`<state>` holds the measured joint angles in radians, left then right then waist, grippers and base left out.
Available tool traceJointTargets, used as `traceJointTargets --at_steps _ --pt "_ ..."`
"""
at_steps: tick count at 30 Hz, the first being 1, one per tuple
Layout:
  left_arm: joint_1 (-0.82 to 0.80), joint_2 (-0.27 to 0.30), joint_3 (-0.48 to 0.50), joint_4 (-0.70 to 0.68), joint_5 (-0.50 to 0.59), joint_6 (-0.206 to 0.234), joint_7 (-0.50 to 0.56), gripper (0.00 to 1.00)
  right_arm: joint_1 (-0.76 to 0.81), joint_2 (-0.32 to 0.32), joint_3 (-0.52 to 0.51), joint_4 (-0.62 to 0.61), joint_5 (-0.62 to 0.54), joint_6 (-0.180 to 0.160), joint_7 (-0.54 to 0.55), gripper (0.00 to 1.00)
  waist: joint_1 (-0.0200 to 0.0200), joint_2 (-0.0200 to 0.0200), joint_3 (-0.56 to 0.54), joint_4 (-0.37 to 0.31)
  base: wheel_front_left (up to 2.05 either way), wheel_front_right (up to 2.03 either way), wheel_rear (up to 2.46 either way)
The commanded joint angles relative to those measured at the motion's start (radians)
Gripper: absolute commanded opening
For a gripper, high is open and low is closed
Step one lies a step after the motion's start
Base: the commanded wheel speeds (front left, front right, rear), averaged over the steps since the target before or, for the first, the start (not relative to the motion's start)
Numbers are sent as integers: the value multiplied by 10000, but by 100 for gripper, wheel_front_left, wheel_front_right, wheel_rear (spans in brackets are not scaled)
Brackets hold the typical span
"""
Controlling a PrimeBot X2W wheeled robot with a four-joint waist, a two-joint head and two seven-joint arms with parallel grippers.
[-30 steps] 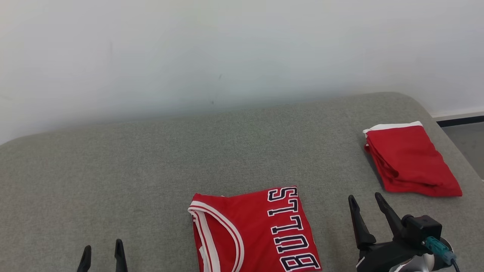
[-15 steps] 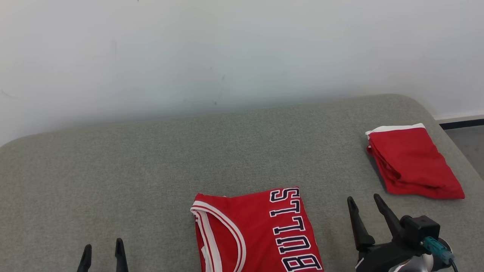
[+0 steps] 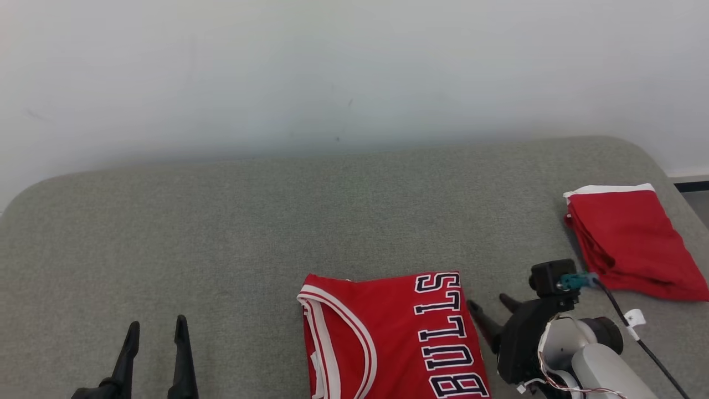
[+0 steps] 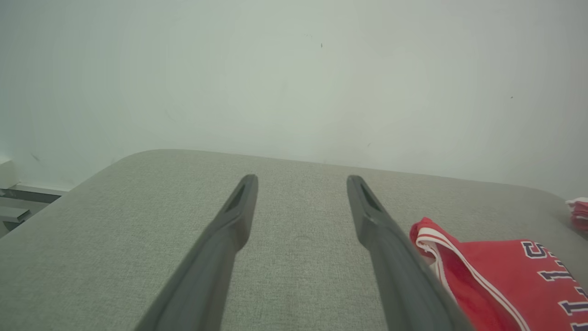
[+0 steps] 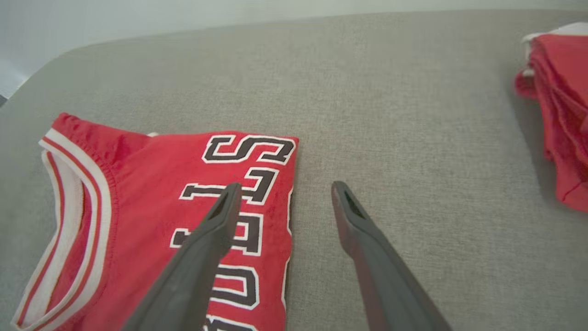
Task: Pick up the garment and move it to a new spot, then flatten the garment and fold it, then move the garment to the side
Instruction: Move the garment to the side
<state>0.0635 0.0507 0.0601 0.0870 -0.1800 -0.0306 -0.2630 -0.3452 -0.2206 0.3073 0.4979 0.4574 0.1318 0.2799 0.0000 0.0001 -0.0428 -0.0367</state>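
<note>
The folded red basketball jersey with white trim and dark "BULLS" letters (image 5: 151, 207) lies flat on the grey woven cushion (image 3: 277, 221), so folding looks done. I judge the step in hand is the last one, i.e. moving it to the side.

The right gripper (image 5: 285, 193) has its fingers apart over the jersey's edge: one finger above the letters, the other above bare cushion. The left gripper (image 3: 157, 332) is also spread, w/ nothing between the fingers, and the jersey is well apart on its right.

Next move probably needs: go down, close on all layers of this edge, then carry w/o unfolding.

Count: 2 grippers, 1 jersey, 1 folded plain red garment with a white band (image 3: 631, 244), which is beyond the right gripper, to its right.
</note>
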Motion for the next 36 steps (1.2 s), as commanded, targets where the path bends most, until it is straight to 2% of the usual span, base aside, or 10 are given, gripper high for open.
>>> traceJointTargets --at_steps 1,5,17,18,19,20,28,36 --pt "-202 0 -36 55 51 -68 -13 100 -86 11 204 225 368 -28 572 100 0 -1 207 279 0 0 0" --pt "-376 -1 -136 157 98 -188 -13 100 -464 -114 287 841 510 -28 1407 100 0 -1 419 630 0 0 0" --pt "-736 -2 -342 242 -27 -228 -13 100 -769 415 -111 2509 37 -28 2701 100 0 -1 1053 1359 0 0 0" --pt "-738 -3 -361 229 -46 -195 -13 100 -789 408 -110 2574 -43 -28 2777 60 0 -1 1078 1370 0 0 0" --pt "-746 -2 -382 217 -68 -167 -13 100 -818 387 -94 2588 -125 -28 2818 38 0 -1 1105 1383 0 0 0" --pt "-764 0 -394 213 -82 -154 -13 100 -882 360 -34 2526 -193 -28 2787 0 0 -1 1127 1392 0 0 0" --pt "-944 -1 -430 -32 -340 -9 -13 100 -2084 -397 565 1737 -560 -31 2827 0 0 -1 1454 1225 0 0 0" --pt "-1311 -1 -216 -644 -491 42 -5 100 -4488 -1527 899 745 -437 -29 4162 0 0 -1 2319 312 0 0 0"
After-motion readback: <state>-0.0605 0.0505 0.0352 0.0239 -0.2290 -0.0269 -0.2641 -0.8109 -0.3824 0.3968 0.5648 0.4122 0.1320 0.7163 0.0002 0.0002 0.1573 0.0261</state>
